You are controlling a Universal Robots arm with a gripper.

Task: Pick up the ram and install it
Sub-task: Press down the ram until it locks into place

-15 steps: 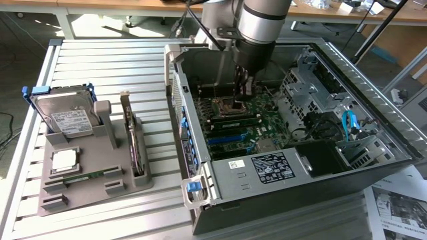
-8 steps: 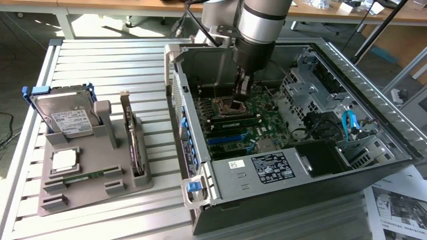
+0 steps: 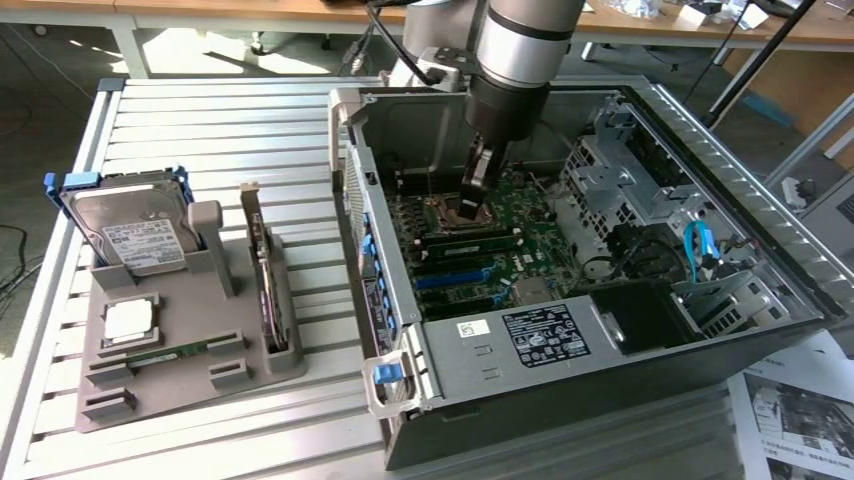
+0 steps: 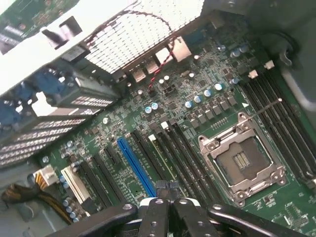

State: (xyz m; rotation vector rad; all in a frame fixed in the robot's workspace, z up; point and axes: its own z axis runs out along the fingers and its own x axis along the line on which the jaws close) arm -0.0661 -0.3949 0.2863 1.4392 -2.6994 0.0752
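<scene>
A thin green ram stick [image 3: 168, 352] lies flat in the grey holder tray [image 3: 160, 395] on the exterior view's left. Another green stick [image 3: 470, 241] stands in a memory slot on the motherboard [image 3: 534, 235], beside the bare processor socket [image 3: 450, 212]. My gripper [image 3: 477, 192] hangs inside the open computer case [image 3: 607, 390], just above that socket and the slots. In the wrist view its fingers [image 4: 154, 210] are shut together right over the near end of a slot holding a green-edged stick [image 4: 160, 158]. The processor socket [image 4: 243, 162] lies beside it. I see nothing gripped between the fingers.
The tray also carries a hard drive [image 3: 134, 240], a square silver processor [image 3: 128, 318] and an upright dark expansion card [image 3: 270, 290]. Drive cages [image 3: 627, 180], a blue cable [image 3: 697, 248] and the case walls crowd the arm. A printed sheet [image 3: 801, 420] lies at the front right.
</scene>
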